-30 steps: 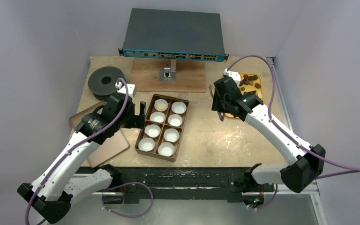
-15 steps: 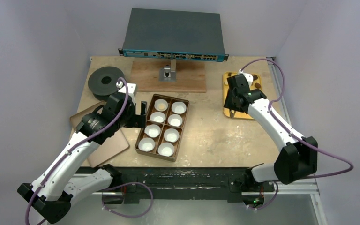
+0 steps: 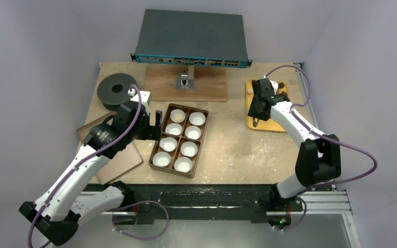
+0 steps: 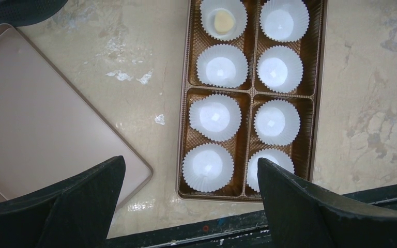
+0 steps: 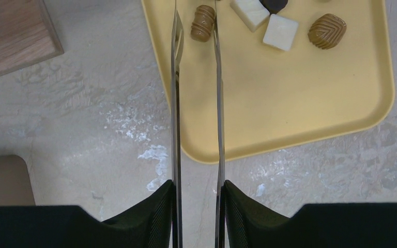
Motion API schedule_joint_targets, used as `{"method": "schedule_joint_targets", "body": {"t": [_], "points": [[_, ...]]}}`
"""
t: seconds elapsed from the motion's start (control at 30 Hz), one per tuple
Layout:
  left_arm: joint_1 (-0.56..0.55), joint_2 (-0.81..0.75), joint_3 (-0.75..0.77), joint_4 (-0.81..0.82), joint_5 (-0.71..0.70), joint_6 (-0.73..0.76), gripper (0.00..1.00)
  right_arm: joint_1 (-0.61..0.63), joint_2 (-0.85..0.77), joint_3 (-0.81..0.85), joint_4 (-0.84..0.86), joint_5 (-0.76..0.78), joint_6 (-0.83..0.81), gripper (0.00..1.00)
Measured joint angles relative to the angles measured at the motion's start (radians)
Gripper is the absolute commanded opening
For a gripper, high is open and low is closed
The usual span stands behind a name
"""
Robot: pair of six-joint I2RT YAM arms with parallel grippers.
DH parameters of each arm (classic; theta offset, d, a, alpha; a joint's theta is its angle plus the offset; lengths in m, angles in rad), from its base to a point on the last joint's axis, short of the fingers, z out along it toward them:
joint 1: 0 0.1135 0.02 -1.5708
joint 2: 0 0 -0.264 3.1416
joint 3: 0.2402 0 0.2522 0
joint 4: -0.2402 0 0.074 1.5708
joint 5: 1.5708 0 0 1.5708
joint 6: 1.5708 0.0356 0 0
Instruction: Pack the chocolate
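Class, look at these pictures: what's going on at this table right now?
A two-armed robot is packing chocolates. The right gripper holds thin metal tongs, their tips on either side of a tan ridged chocolate on the yellow tray, where other pieces lie. The left gripper hangs open above the brown box of eight paper cups. Only one cup holds a cream piece; the other seven look empty.

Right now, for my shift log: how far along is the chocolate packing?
Done: one cream piece sits in a cup of the box. In hand: the right gripper holds tongs straddling a tan piece on the yellow tray. Left: seven cups look empty.
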Motion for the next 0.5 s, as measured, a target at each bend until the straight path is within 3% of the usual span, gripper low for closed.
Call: {"method": "schedule_joint_targets", "body": {"t": [0.37, 0.5], "points": [[0.0, 0.02, 0.011, 0.0, 0.001, 0.0, 1.0, -0.011, 0.024, 0.006, 0.034, -0.011, -0.009, 0.39], [0.0, 0.022, 0.021, 0.0, 0.002, 0.0, 1.0, -0.016, 0.031, 0.006, 0.035, -0.015, -0.015, 0.34]]}}
